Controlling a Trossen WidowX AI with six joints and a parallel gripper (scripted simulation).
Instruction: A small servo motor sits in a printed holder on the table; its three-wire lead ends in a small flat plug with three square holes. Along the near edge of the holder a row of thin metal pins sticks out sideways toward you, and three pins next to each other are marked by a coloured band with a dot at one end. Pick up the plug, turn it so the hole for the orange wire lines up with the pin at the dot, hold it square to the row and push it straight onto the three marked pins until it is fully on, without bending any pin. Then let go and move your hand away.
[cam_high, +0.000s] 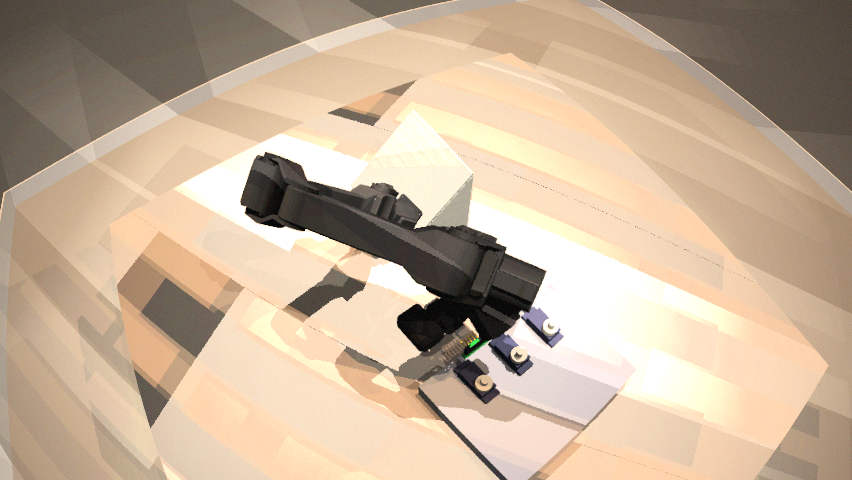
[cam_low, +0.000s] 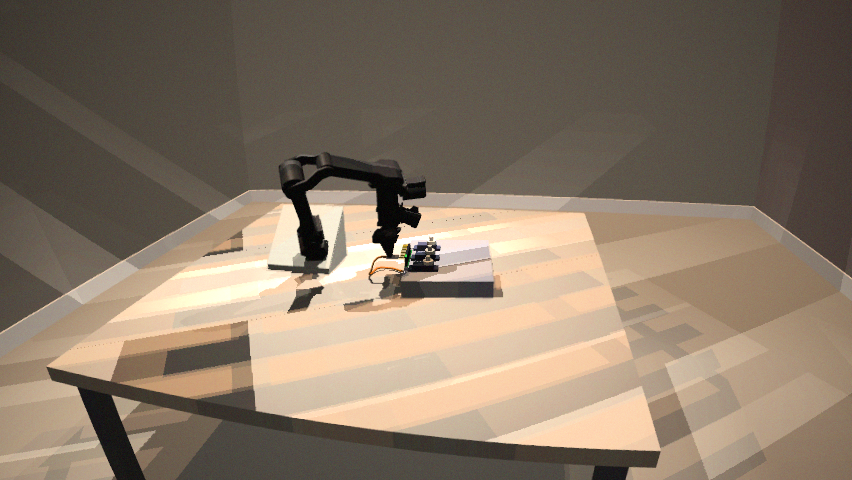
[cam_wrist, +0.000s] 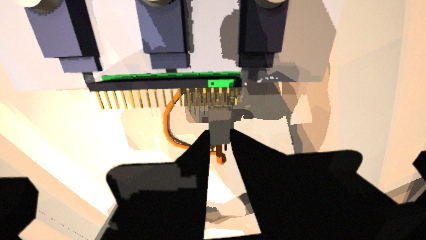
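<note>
In the wrist view my gripper (cam_wrist: 219, 133) is shut on the small flat plug (cam_wrist: 219, 123), held just in front of the row of thin gold pins (cam_wrist: 167, 98). The plug's front sits near the pin tips below the bright green band with its dot (cam_wrist: 221, 83) on the green strip (cam_wrist: 165, 77). The orange lead (cam_wrist: 172, 127) loops left from the plug and up behind the pins. Three blue servos (cam_wrist: 160, 30) sit above in the pale holder. From the top view the gripper (cam_high: 456, 339) hangs over the pin row, and from the exterior view it (cam_low: 387, 247) stands left of the holder (cam_low: 448, 271).
The arm's pale base block (cam_low: 307, 241) stands to the left of the holder. The three servos (cam_high: 515, 354) line the holder's edge beside the gripper. The table has plain edges all round.
</note>
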